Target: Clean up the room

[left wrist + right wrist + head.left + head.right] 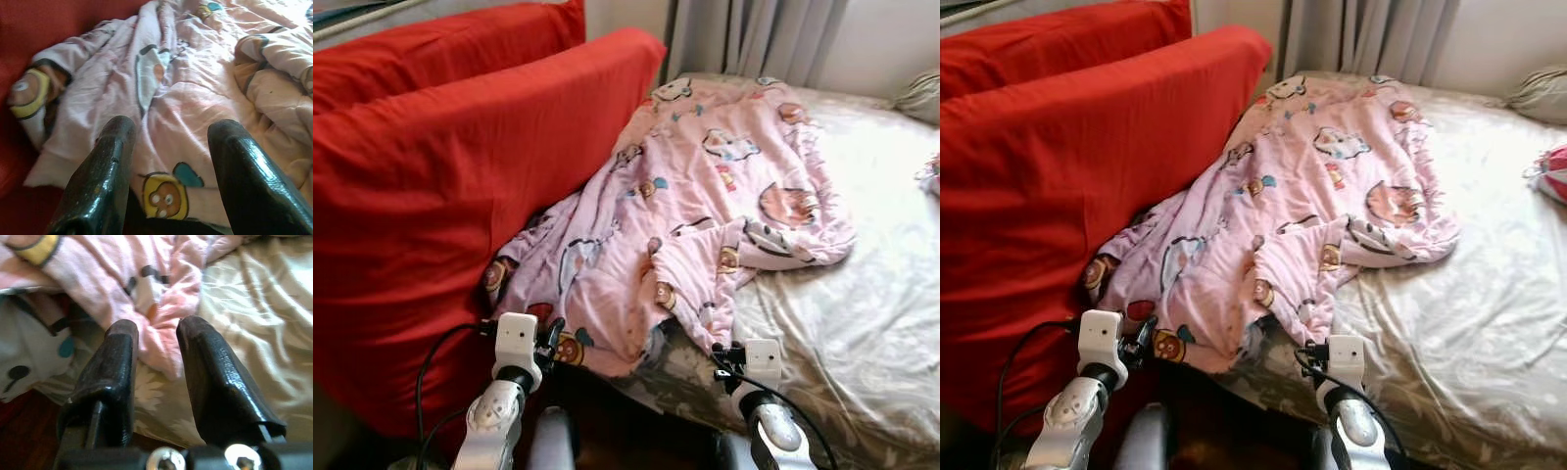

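Clearly the blanket (pixel 690 211) is the thing to tidy: pink with cartoon prints, it lies crumpled across the near left part of the bed (pixel 862 323), its left edge bunched against the red cushion (pixel 460 186) and its near hem drooping over the mattress edge. A second red cushion (pixel 440 44) stands behind the first, and curtains (pixel 754 34) hang at the far wall. Both arms are raised at the bed's near edge. The left gripper (pixel 166 161) hovers just before the hanging hem, its fingers (pixel 105 171) spread with pink cloth showing between them but nothing pinched. The right gripper (pixel 156 357) sits at the fold where the blanket meets the beige sheet, its fingers (pixel 215 377) also apart, a lobe of pink fabric lying between or just beyond the tips; whether it touches them I cannot tell. By my judgement the step in hand is the approach to grasp the blanket's near edge with both arms. Next, each gripper probably needs to push forward a little so the hem sits well between the fingers, close on it, then lift and draw the cloth flat or fold it, taking care not to catch the sheet beneath.
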Robot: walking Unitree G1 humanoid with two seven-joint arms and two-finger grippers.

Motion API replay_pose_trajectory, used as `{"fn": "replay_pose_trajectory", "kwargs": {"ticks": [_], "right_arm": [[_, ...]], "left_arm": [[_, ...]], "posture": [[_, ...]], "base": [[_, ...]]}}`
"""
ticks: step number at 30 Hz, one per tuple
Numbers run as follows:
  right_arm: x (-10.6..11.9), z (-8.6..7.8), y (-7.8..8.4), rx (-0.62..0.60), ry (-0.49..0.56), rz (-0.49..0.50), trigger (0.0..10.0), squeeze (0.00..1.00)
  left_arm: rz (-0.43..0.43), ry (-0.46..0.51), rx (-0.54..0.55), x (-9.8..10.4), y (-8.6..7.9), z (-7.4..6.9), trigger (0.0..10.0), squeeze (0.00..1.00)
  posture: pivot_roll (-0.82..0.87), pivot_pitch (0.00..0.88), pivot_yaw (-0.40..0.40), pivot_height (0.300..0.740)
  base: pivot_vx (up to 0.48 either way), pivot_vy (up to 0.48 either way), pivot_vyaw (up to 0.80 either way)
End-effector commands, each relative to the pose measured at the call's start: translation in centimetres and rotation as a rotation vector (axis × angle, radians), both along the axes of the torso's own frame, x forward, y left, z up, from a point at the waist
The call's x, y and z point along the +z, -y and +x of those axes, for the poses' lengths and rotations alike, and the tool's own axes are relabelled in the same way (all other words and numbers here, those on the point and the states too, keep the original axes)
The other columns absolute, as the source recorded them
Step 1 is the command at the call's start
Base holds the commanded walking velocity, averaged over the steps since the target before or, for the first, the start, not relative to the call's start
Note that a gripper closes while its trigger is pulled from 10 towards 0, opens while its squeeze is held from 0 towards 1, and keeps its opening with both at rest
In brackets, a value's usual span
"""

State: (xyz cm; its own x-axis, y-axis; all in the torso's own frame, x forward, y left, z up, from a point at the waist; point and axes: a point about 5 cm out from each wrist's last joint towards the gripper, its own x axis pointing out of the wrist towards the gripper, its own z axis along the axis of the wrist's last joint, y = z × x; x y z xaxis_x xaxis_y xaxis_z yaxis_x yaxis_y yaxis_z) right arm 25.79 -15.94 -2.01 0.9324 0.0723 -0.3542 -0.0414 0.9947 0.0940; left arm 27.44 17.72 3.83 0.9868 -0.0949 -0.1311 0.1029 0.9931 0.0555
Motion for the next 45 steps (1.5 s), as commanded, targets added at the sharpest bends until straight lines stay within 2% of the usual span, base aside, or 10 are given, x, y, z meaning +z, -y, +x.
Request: {"fn": "replay_pose_trajectory", "kwargs": {"ticks": [1,6,11,17,31,32,33,36,45], "right_arm": [[-0.1,-0.1,0.0,0.011,-0.001,-0.008,10.0,0.00],[-0.1,-0.2,0.0,0.000,-0.001,-0.002,10.0,0.00],[-0.2,-0.2,0.5,-0.038,-0.007,-0.006,10.0,0.00],[-0.3,-0.2,0.6,-0.030,-0.016,-0.016,10.0,0.00],[-0.4,0.1,1.9,-0.038,-0.064,-0.101,10.0,0.00],[-0.3,0.1,2.0,-0.039,-0.064,-0.099,10.0,0.36],[-0.3,0.2,2.2,-0.037,-0.073,-0.106,10.0,1.00],[-0.6,0.2,2.7,-0.031,-0.123,-0.163,10.0,1.00],[0.1,1.4,2.4,0.029,-0.136,-0.176,10.0,1.00]], "left_arm": [[-0.001,-0.016,0.002,-0.3,-0.1,-0.3,10.0,0.00],[0.000,-0.011,0.002,-0.2,-0.1,-0.3,10.0,0.00],[0.003,-0.009,0.003,-0.2,-0.1,-0.3,10.0,0.00],[0.001,-0.009,0.002,-0.2,-0.1,-0.3,10.0,0.00],[-0.003,-0.003,-0.008,0.0,0.1,-0.4,10.0,0.00],[-0.003,-0.004,-0.008,-0.1,0.1,-0.5,10.0,0.00],[-0.002,-0.005,-0.008,-0.1,0.1,-0.6,10.0,0.00],[-0.001,-0.004,-0.007,0.0,0.1,-0.6,10.0,0.00],[0.009,0.004,-0.008,0.5,-0.3,-0.6,10.0,0.00]], "posture": [[0.08,0.082,-0.039,0.601],[0.08,0.083,-0.037,0.601],[0.08,0.087,-0.037,0.601],[0.07,0.092,-0.038,0.601],[0.08,0.121,-0.033,0.601],[0.08,0.125,-0.032,0.601],[0.08,0.129,-0.032,0.601],[0.09,0.137,-0.030,0.601],[0.12,0.163,-0.018,0.601]], "base": [[0.289,0.000,0.80],[0.295,0.000,0.76],[0.305,0.000,0.00],[0.291,0.000,0.00],[0.000,0.000,0.00],[0.000,0.000,0.00],[0.000,0.000,0.00],[0.000,0.000,0.00],[0.000,0.000,0.00]]}}
